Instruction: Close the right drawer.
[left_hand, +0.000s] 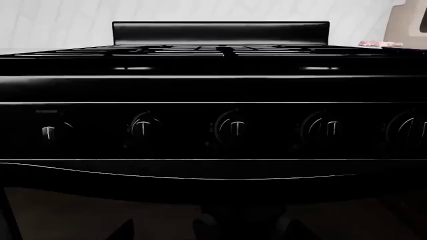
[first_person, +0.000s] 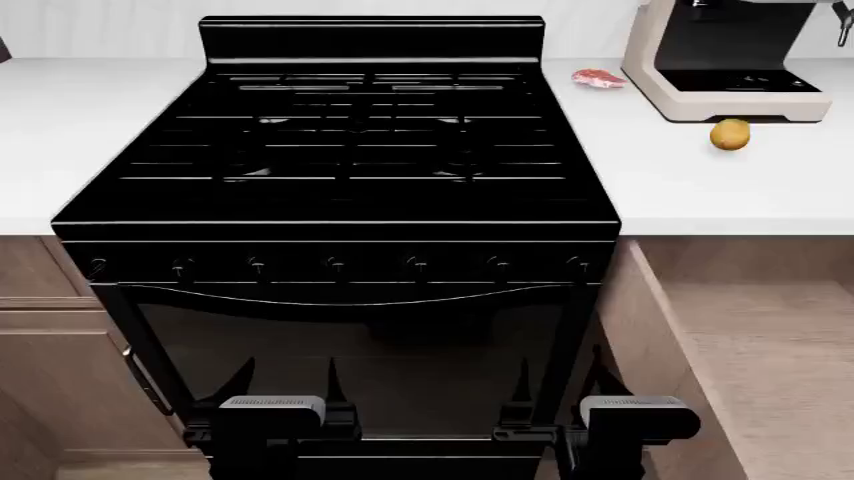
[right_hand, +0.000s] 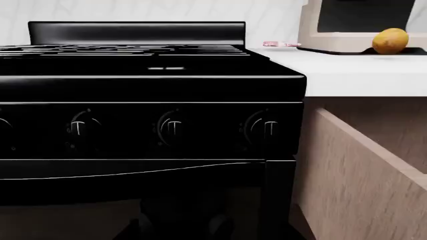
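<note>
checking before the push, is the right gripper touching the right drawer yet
Apart. In the head view the right gripper hangs before the stove, with its right part hiding some of the right drawer side wall.

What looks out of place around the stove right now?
The right drawer stands pulled far out beside the stove, its wooden interior exposed. A raw-looking piece of meat lies bare on the counter.

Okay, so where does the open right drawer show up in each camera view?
Head view: the right drawer is pulled out at lower right, beside the stove, under the counter.
Right wrist view: its wooden side wall fills the lower right, next to the stove.
Left wrist view: not in it.
Shared landmark: the stove's knob row, seen in all three.
</note>
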